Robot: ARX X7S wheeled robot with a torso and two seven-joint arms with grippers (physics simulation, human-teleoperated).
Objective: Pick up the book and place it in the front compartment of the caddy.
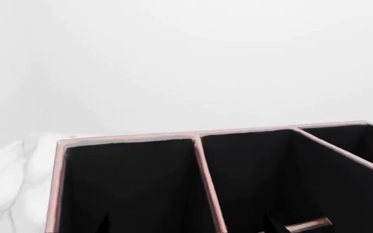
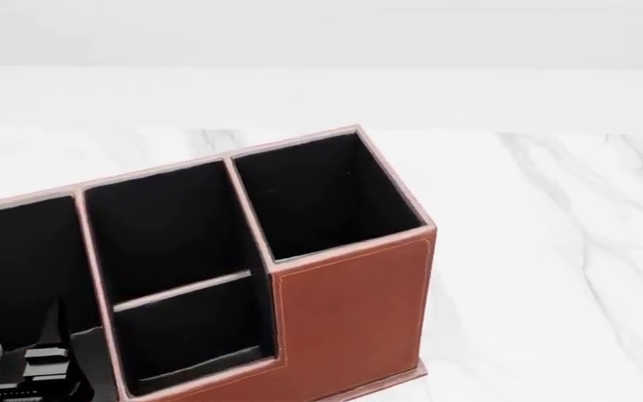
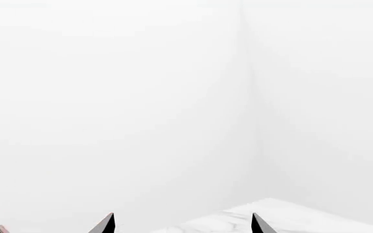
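Hunting for the book: unseen. Caddy (image 2: 344, 293) sits on worktop (image 2: 545, 251); right gripper (image 3: 182, 225) spread, left's state unclear.

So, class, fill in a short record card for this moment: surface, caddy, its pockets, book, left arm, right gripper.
surface: white marble table
caddy: reddish-brown leather caddy, black-lined, upright on the table
pockets: square end pocket; middle pocket split from a shallower pocket by a low crossbar
book: not in view
left arm: dark part at the head view's lower left, gripper state unclear
right gripper: right gripper tips apart, nothing between them
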